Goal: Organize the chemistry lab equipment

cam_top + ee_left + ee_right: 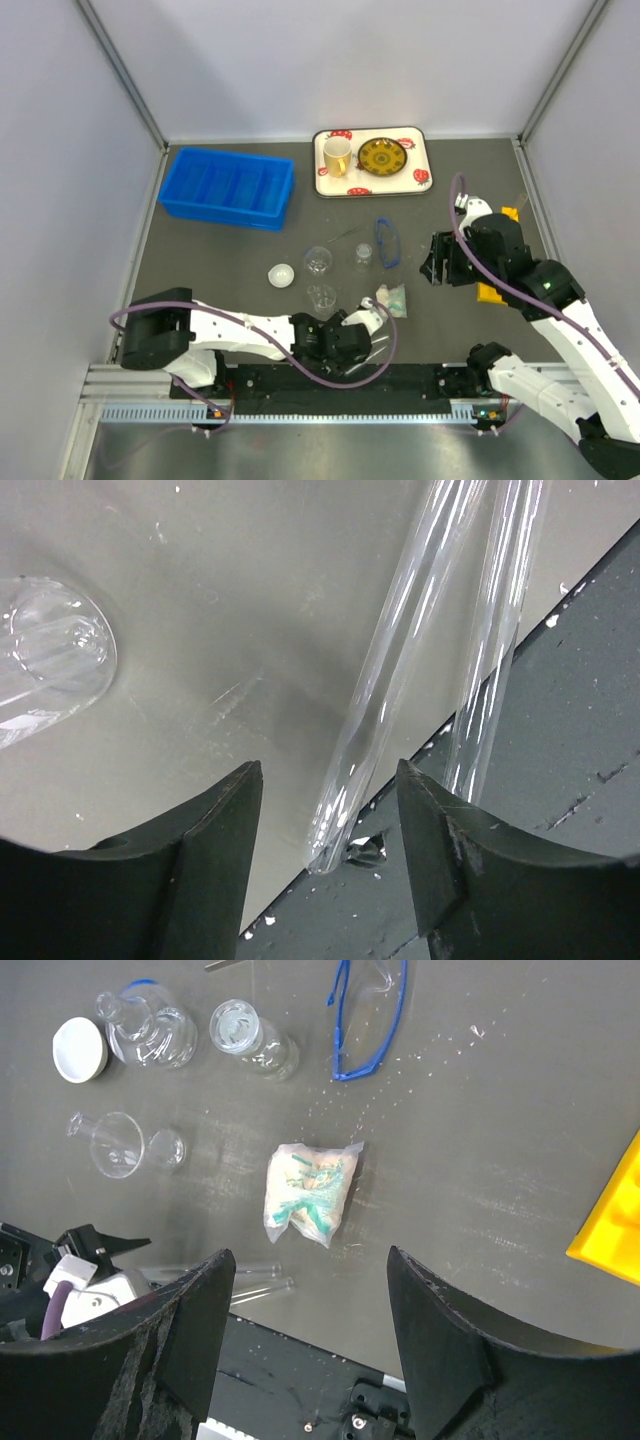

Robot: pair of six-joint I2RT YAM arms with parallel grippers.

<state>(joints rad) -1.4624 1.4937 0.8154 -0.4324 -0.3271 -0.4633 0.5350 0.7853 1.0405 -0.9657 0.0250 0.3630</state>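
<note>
At 6 o'clock on surface [220, 270] | left end effector [328, 810] is straddling thin clear tube [395, 670] for pickup | jaws apart, gripping nothing

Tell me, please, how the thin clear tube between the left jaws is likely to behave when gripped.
The tube is round and lies flat, so it will probably roll if nudged. Its smooth, glossy wall looks slippery. It looks thin-walled, so likely fragile under a hard squeeze.
</note>
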